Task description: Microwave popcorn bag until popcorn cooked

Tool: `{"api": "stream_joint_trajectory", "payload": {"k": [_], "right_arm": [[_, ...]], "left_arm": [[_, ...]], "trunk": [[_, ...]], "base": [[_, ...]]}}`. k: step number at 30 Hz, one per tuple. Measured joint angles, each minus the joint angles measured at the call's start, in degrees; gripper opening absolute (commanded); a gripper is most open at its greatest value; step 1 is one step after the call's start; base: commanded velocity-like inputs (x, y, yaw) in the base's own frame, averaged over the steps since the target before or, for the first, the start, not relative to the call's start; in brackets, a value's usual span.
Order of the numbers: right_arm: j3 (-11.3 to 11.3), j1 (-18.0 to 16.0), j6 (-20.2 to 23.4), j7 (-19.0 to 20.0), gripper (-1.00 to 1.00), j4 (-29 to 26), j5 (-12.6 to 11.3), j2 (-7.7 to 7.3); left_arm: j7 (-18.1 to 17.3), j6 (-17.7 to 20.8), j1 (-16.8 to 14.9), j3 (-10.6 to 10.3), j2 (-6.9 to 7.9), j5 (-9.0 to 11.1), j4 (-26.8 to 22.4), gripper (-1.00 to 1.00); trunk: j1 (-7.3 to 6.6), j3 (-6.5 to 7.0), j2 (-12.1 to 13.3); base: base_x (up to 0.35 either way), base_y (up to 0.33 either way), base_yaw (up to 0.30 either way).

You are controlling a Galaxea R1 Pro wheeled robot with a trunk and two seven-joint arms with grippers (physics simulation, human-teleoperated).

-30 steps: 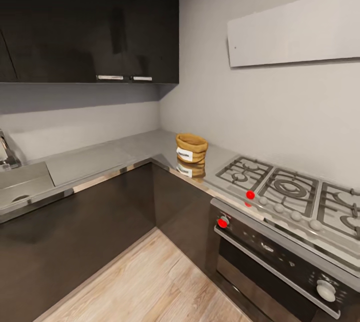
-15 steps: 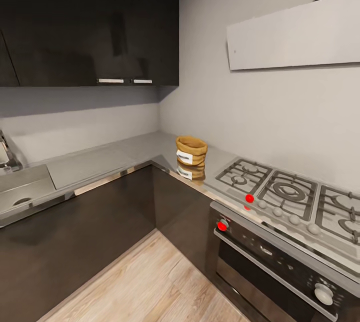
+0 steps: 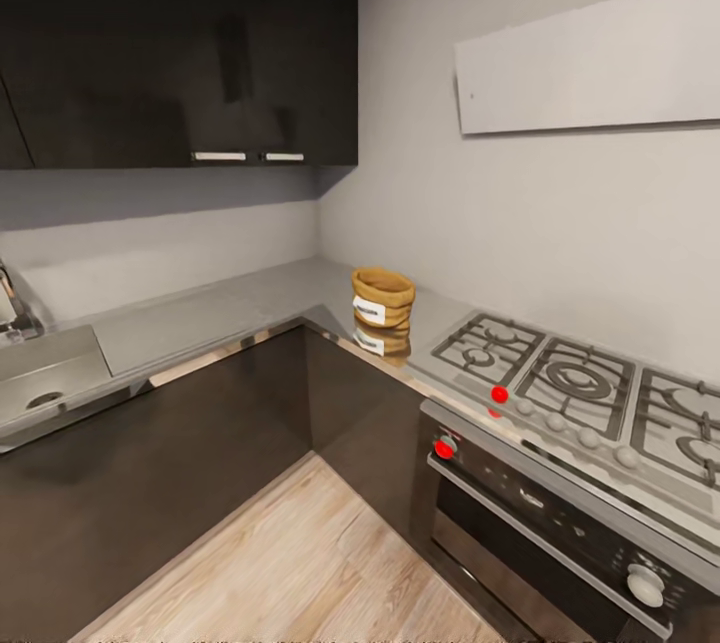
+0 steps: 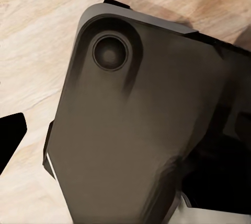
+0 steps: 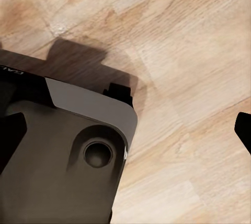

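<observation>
From the head camera I am looking at the inner corner of the countertop [image 3: 230, 308], and the popcorn bag [image 3: 382, 298] is standing upright on it there, just beside the gas hob [image 3: 580, 383], on the side away from the hob's far burners. Its white label is facing me and its rolled rim is open upward; I cannot make out any kernels inside. A sink [image 3: 45, 378] is sitting well apart from the bag along the other leg of the worktop, the black built-in oven [image 3: 560, 523] is sitting below the hob, and dark wall cabinets [image 3: 180, 43] are hanging above the corner.

In the left wrist view I am seeing the robot's dark base [image 4: 136, 130] over the wooden floor [image 4: 36, 36]. A black tip at the picture's edge may be 1 finger of the left gripper, but I cannot tell whether the jaws are apart or together.

In the right wrist view I am again seeing the base [image 5: 57, 156] and floor planks [image 5: 183, 78], with dark tips at 2 opposite edges; that hints at parted fingers, but I cannot tell for sure.

I am judging the task as barely begun: the bag is untouched, and grasping, loading into the microwave and heating are all left.
</observation>
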Motion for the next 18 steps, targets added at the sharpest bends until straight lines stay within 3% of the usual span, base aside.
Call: {"api": "stream_joint_trajectory", "payload": {"k": [18], "right_arm": [[0.0,0.0,0.0,-0.5,1.0,0.0,0.0,-0.08]], "left_arm": [[0.0,0.0,0.0,0.0,0.03,0.0,0.0,1.0]], "trunk": [[0.0,-1.65,0.0]], "base": [[0.0,0.0,0.0]]}}
